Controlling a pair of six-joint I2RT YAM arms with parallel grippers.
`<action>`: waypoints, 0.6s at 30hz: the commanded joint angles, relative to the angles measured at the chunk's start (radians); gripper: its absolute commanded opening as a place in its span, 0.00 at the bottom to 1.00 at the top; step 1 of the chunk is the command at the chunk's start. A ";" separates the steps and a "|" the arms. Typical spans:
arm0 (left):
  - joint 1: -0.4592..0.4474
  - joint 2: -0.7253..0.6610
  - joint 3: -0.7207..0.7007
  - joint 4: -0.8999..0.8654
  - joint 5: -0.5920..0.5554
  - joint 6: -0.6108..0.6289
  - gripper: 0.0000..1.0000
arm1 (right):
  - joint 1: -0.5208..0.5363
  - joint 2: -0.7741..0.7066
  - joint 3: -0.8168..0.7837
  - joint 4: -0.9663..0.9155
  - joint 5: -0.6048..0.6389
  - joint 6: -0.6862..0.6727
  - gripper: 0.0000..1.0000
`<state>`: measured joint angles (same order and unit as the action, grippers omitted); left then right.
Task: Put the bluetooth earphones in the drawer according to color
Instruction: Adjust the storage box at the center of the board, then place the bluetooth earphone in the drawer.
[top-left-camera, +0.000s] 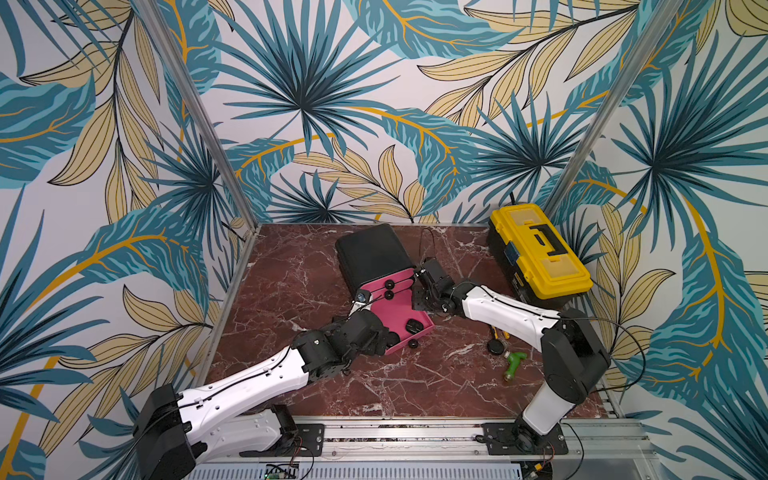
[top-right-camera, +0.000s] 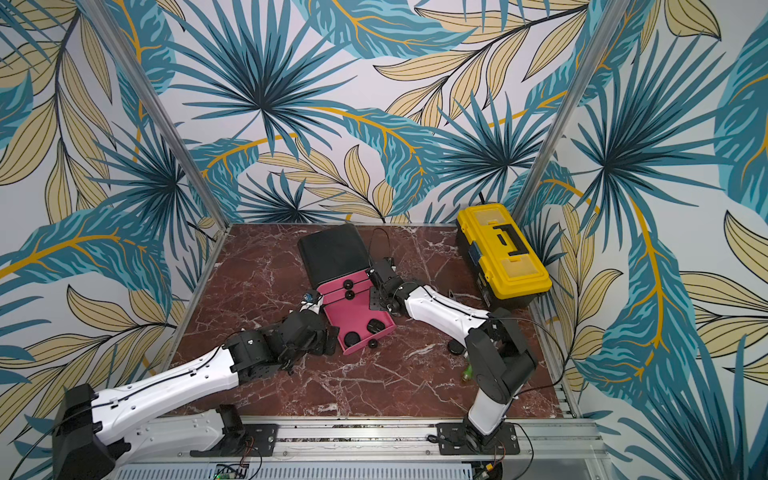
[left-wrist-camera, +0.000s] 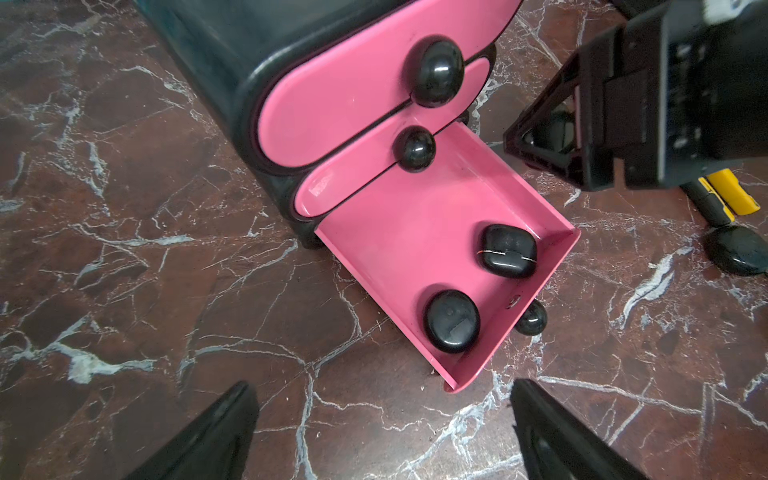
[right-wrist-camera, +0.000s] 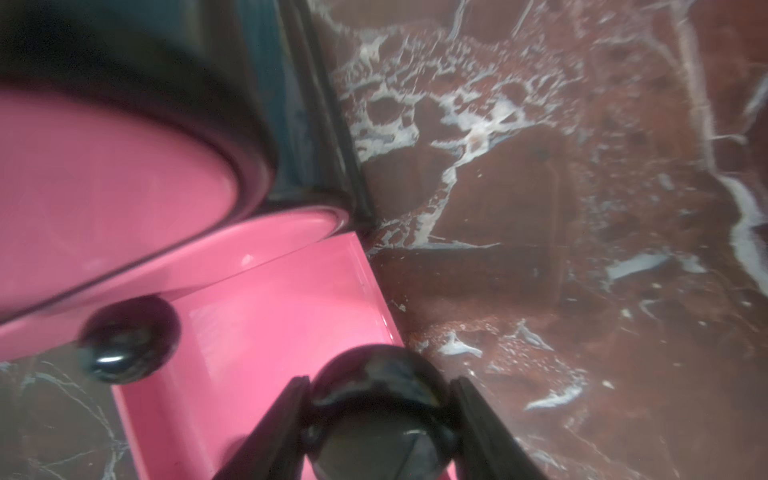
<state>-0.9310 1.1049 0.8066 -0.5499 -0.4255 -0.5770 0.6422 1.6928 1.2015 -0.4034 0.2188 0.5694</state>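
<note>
In both top views the black cabinet (top-left-camera: 372, 253) stands at the back of the marble table (top-left-camera: 291, 291), its pink bottom drawer (top-left-camera: 398, 311) pulled out and the two above it shut. Two black cases (top-right-camera: 376, 325) lie at the drawer's front end. A loose black case (top-left-camera: 496, 345) lies on the table beside a green-handled tool (top-left-camera: 514, 363), and a yellow toolbox (top-left-camera: 540, 249) sits in the far corner. In the right wrist view the right gripper (right-wrist-camera: 379, 380) is partly closed, clamping a round black case (right-wrist-camera: 378, 419) over the drawer's side wall, close to the cabinet front. In the left wrist view the left gripper (left-wrist-camera: 380, 384) is spread wide and holds nothing, above the table just off the drawer's front corner.
</note>
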 joint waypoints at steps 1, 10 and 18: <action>0.029 -0.012 -0.048 0.061 0.030 -0.014 1.00 | 0.005 -0.028 -0.029 -0.044 0.052 0.037 0.55; 0.149 -0.066 -0.099 0.107 0.187 -0.034 1.00 | 0.052 -0.088 -0.142 0.175 -0.084 -0.057 0.55; 0.169 -0.112 -0.107 0.090 0.192 -0.036 1.00 | 0.057 0.005 -0.133 0.261 -0.091 -0.080 0.55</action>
<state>-0.7704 1.0115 0.7219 -0.4740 -0.2447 -0.6041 0.6991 1.6531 1.0649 -0.1848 0.1383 0.5114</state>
